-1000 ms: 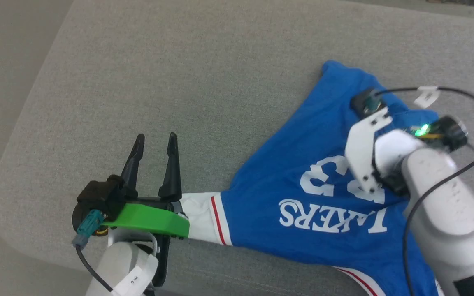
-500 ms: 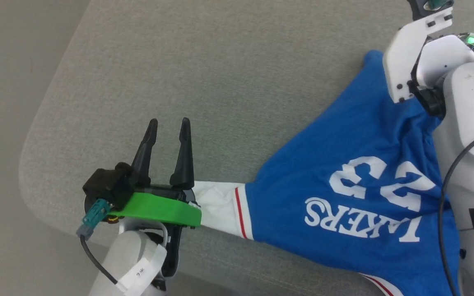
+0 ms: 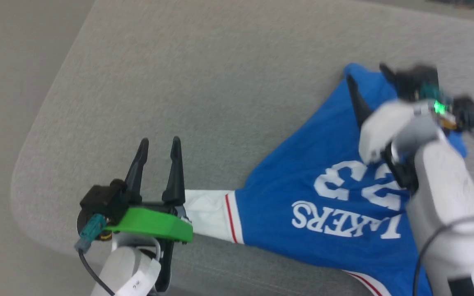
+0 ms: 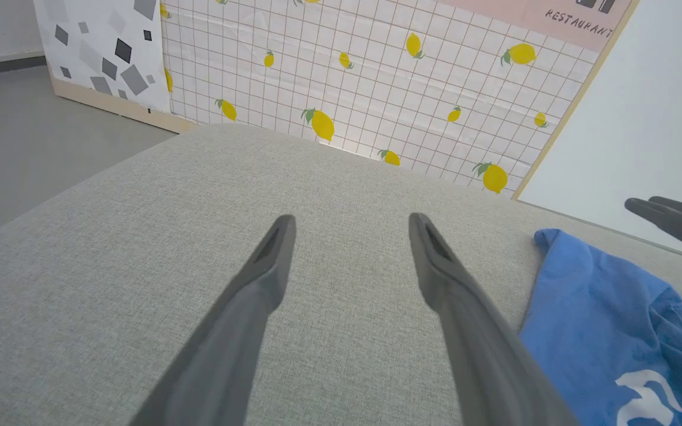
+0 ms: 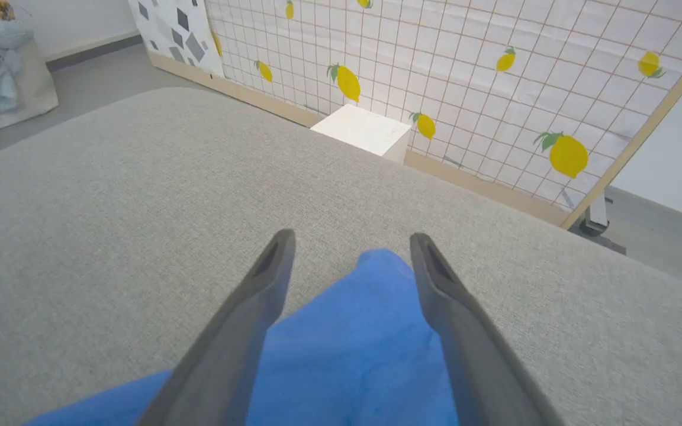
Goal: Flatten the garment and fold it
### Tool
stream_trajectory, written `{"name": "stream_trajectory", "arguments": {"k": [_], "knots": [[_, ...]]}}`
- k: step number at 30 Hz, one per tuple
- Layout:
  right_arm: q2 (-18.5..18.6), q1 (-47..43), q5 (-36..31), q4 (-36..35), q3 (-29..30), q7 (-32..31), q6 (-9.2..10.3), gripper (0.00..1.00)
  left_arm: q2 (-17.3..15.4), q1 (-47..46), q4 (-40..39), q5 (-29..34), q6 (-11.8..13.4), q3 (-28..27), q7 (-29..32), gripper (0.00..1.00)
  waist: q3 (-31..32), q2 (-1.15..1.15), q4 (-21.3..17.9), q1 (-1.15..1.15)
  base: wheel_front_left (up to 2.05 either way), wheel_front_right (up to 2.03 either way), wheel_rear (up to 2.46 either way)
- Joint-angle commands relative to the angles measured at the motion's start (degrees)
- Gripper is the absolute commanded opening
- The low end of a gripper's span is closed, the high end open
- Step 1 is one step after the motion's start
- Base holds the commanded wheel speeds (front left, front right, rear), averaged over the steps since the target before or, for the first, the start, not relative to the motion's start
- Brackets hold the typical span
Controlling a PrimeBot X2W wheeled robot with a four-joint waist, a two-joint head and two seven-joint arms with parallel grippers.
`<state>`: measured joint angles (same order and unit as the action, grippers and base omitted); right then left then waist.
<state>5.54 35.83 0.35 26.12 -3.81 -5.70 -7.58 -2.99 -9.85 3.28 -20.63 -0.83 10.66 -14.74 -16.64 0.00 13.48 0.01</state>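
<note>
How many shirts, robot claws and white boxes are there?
Blue T-shirt: 1
Claws: 2, the left claw and the right claw
White box: 1
Total: 4

My right gripper (image 5: 350,236) has its two fingers spread wide, with nothing pinched between them. Under them the blue shirt (image 5: 347,355) lies on the grey cushion (image 5: 110,195). Its rounded corner shows in the gap between my fingertips and points toward the cushion's far edge. Beyond that edge stand a white box (image 5: 364,130) and a lemon-patterned wall (image 5: 465,53).
</note>
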Motion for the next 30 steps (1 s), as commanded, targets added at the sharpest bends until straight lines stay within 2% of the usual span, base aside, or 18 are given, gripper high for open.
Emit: {"name": "stream_trajectory", "arguments": {"k": [1,5,10,16,20,24,30], "knots": [[0.0,-2.78,0.46,-1.56,0.75,1.06,0.09,1.0,0.11,0.84,0.21,0.51,-0.45,-0.29,-0.26,1.0,4.2,0.0,-3.77,-0.01,0.0,0.0,0.0],[-0.98,-11.7,1.06,-7.28,3.41,1.01,0.09,1.0,0.11,2.5,0.71,0.97,-0.65,-1.16,-0.26,1.0,6.69,0.0,-5.3,-0.01,0.0,0.0,0.0],[-1.99,-21.25,1.14,-13.13,5.27,-6.05,0.09,1.0,0.11,4.02,0.95,1.32,-0.89,-1.9,-0.26,1.0,8.09,0.0,-6.46,-0.01,0.0,0.0,0.0],[-2.37,-22.91,0.35,-15.82,3.51,-14.2,0.09,1.0,0.11,4.05,0.61,1.14,-1.15,-1.7,-0.26,1.0,6.67,0.0,-6.18,-0.01,0.0,0.0,0.0],[-2.46,-19.36,-0.24,-14.1,1.54,-18.76,0.09,1.0,0.11,2.93,0.33,0.52,-1.27,-1.32,-0.26,1.0,4.39,0.0,-5.11,-0.01,0.0,0.0,0.0],[-2.24,-14.86,-1.76,-9.52,-0.74,-24.64,0.09,1.0,0.11,1.55,0.42,-0.05,-1.28,-0.79,-0.26,1.0,2.25,0.0,-3.81,-0.01,0.0,0.0,0.0],[0.75,-9.96,-2.81,-1.64,-5.43,-40.23,0.09,1.0,0.11,-0.04,0.71,-0.83,-1.16,0.08,-0.26,1.0,0.27,0.0,-2.01,-0.01,0.0,0.0,0.0]]}}
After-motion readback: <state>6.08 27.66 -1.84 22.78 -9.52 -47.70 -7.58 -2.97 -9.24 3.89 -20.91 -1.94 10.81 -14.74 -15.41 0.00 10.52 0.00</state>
